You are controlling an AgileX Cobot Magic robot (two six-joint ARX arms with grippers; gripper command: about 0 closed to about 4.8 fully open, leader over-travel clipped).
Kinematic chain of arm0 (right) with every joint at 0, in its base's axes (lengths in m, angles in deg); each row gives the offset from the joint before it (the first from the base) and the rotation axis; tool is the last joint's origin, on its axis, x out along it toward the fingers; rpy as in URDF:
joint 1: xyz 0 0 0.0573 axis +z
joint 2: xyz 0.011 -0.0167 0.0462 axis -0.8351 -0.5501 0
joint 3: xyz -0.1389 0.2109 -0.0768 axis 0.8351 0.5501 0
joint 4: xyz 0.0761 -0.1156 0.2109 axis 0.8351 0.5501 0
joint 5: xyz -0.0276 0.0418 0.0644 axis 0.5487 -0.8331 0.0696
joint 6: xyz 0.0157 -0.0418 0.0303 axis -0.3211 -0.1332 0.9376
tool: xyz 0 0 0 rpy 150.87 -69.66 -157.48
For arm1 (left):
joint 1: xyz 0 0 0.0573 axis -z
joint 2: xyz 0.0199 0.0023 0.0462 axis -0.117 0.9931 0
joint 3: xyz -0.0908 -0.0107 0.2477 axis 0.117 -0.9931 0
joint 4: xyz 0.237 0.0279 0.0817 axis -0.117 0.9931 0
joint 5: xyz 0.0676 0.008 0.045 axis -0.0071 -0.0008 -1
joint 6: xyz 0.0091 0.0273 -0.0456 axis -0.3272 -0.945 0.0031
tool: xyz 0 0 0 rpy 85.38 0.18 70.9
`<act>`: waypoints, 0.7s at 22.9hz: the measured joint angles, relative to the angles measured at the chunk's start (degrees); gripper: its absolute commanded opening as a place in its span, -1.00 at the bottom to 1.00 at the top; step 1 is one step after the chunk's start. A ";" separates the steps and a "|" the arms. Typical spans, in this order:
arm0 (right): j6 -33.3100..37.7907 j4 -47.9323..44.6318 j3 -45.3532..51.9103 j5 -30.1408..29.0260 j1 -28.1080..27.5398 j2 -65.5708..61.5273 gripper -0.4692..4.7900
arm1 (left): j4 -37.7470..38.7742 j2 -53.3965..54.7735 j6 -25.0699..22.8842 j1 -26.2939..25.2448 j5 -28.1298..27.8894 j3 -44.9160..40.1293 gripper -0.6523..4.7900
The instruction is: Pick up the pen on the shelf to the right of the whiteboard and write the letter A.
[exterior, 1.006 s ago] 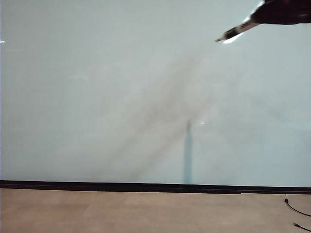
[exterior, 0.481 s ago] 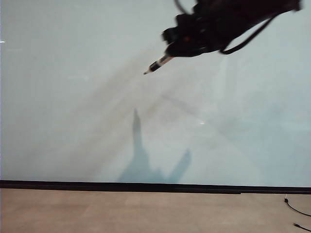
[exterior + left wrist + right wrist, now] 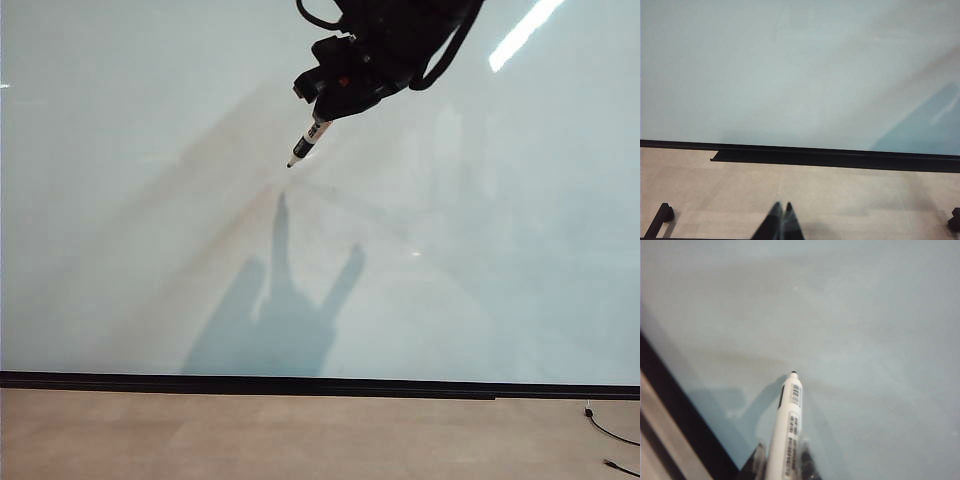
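— Nearest the right wrist camera, what do you see?

— Right gripper (image 3: 783, 462), jaws clamped on the pen (image 3: 786, 432). It is a slim marker: white barrel, blocks of black print along its length, a small dark tip pointing at the whiteboard (image 3: 865, 330).

— Is the tip touching the board?

— No. In the exterior view the right gripper (image 3: 325, 112) hangs in front of the upper middle of the whiteboard (image 3: 120, 200), with the pen (image 3: 305, 140) slanting down and to the left out of it. Its shadow falls lower on the glossy pale board.

— And the left arm?

— Left gripper (image 3: 780, 219) sits low over the tan floor (image 3: 715, 185), jaws together, holding nothing. Beyond it runs a black ledge (image 3: 830, 157) at the foot of the whiteboard (image 3: 790, 70).
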 measured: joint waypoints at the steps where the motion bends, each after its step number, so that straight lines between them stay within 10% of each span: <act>1: -0.92 2.08 -1.01 0.00 0.09 0.00 -0.84 | 0.00 0.00 0.00 0.00 0.00 0.00 -0.78; 16: -2.10 4.85 -1.55 -1.55 -2.67 -1.64 -0.84 | 0.00 0.00 0.00 0.00 0.00 0.00 -0.78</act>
